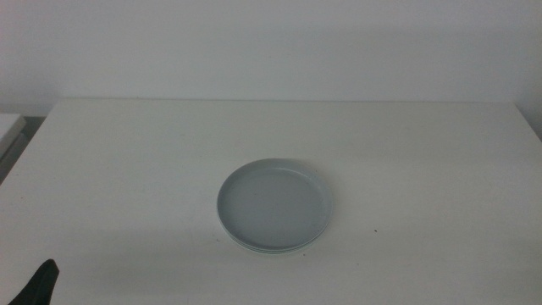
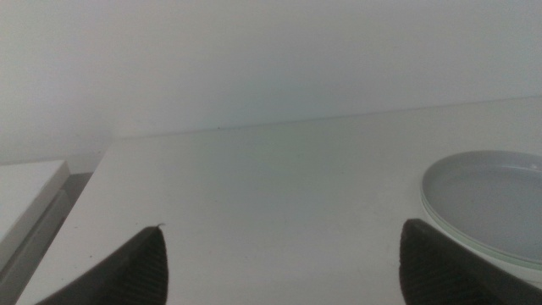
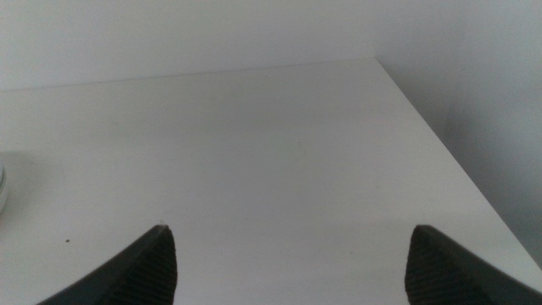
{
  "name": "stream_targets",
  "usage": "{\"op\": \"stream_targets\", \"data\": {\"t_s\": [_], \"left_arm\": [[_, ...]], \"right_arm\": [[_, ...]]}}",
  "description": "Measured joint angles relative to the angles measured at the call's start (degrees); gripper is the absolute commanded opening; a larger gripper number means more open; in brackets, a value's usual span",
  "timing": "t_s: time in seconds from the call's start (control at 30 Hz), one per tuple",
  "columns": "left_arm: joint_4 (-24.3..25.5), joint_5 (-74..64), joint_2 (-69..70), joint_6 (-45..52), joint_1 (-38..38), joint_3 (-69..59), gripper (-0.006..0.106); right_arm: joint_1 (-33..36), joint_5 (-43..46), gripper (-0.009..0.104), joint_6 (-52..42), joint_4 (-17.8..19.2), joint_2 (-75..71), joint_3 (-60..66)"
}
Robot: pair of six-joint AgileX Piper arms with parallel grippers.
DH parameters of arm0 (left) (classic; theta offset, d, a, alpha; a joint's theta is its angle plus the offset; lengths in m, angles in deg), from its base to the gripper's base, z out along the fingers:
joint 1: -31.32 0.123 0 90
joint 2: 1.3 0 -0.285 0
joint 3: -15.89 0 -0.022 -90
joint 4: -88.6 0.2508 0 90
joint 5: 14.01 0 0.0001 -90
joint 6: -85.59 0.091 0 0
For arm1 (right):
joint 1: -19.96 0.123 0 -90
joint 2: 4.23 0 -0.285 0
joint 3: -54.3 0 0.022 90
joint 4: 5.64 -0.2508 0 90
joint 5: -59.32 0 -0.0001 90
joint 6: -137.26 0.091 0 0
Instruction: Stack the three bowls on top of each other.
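A pale grey-blue bowl (image 1: 275, 203) sits on top of a stack at the table's middle. Thin rims of lower bowls (image 1: 269, 251) peek out under its near edge, too thin to name their colours. In the left wrist view the stack (image 2: 500, 199) lies off to one side of my left gripper (image 2: 284, 227), which is open and holds nothing. Only that gripper's dark tip (image 1: 41, 284) shows in the middle view, at the bottom left corner. My right gripper (image 3: 292, 229) is open over bare table, with a sliver of the stack (image 3: 2, 186) at the picture's edge.
The white table (image 1: 423, 152) ends at a white wall behind. A separate white surface (image 1: 8, 127) stands beyond the table's left edge. The table's right edge (image 3: 457, 161) runs close to the right arm. A tiny dark speck (image 1: 375, 230) lies right of the stack.
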Motion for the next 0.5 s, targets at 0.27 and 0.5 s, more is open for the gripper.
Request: {"op": "stream_targets", "data": {"t_s": [0.27,0.5], "left_arm": [[0.00,0.00,0.00,0.00,4.52,0.00,0.094],[0.00,0.00,0.00,0.00,6.25,0.00,0.094]], "right_arm": [[0.00,0.00,0.093,0.00,0.00,0.00,0.00],[0.00,0.00,0.093,0.00,-0.12,0.00,0.00]]}}
